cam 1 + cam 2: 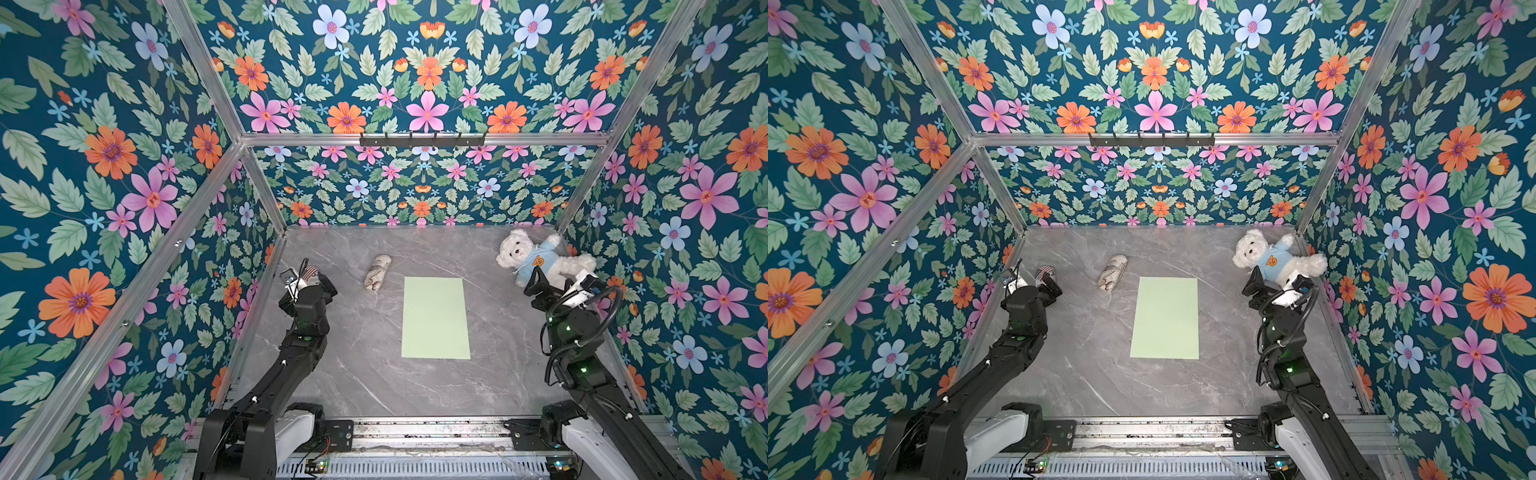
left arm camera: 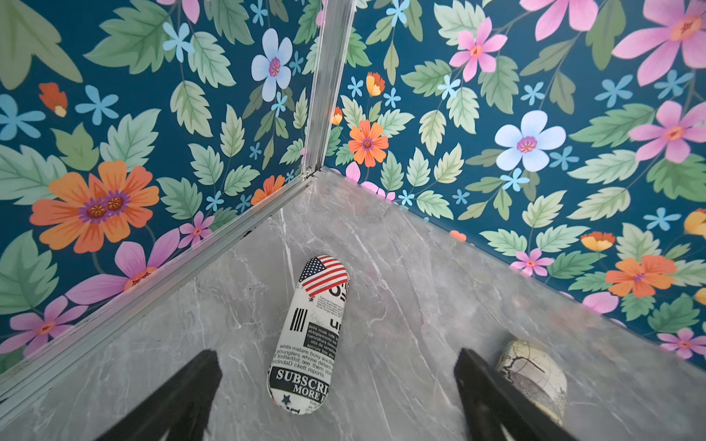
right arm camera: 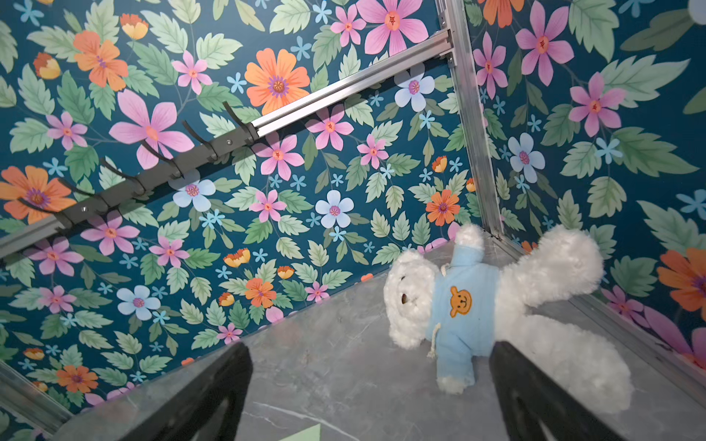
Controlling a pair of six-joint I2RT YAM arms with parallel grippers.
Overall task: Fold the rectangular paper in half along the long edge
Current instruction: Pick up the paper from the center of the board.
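Where the right wrist looks, paper is cropped.

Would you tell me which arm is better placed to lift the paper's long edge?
Right, marginally. Both open hands flank the rectangular paper, but the right hand has a paper corner in its wrist view; the left hand faces a printed pouch.

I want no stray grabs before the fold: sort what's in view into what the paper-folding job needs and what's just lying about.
For the job:
- rectangular paper, flat, not yet folded
- left gripper and right gripper, both open and empty

Lying about:
- white teddy bear
- flag-print pouch
- cream crackle-print roll
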